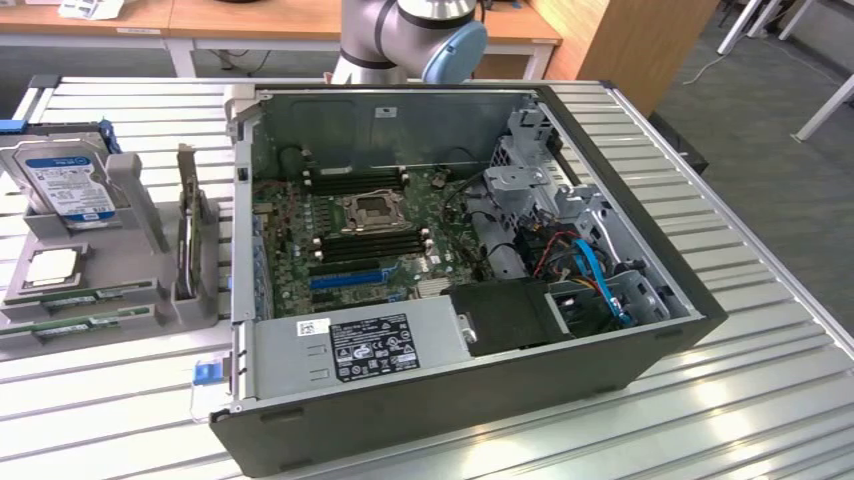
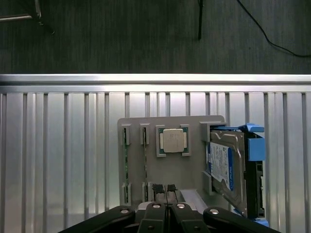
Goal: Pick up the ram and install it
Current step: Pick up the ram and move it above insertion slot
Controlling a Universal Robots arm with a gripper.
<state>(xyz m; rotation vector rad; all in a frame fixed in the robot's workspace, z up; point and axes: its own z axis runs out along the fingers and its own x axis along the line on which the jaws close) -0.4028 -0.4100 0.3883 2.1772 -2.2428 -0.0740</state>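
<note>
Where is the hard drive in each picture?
Exterior view: the hard drive stands at the exterior view's left, outside the case, on the grey holder.
Wrist view: the hard drive stands at the holder's end, beside the square chip.
Shared landmark: the square chip lying on the holder.

Ext. cam stands off the arm (image 1: 407, 40), high up, and looks obliquely down on the slatted table (image 1: 747, 400). It is far enough to take in the whole open PC case (image 1: 441, 425), w/ the arm's lower part behind it.

Wrist cam sits on the tool, just behind the gripper (image 2: 166, 188). It faces approx. straight down along the tool and is much nearer to the table. Beyond the tool tip are the table edge and dark floor (image 2: 146, 39).

Both views share the gray holder (image 1: 160, 300) (image 2: 175, 170) under the tool, w/ its hard drive (image 1: 67, 185) (image 2: 221, 167) and processor chip (image 1: 54, 265) (image 2: 173, 141), plus the slats around it.
</note>
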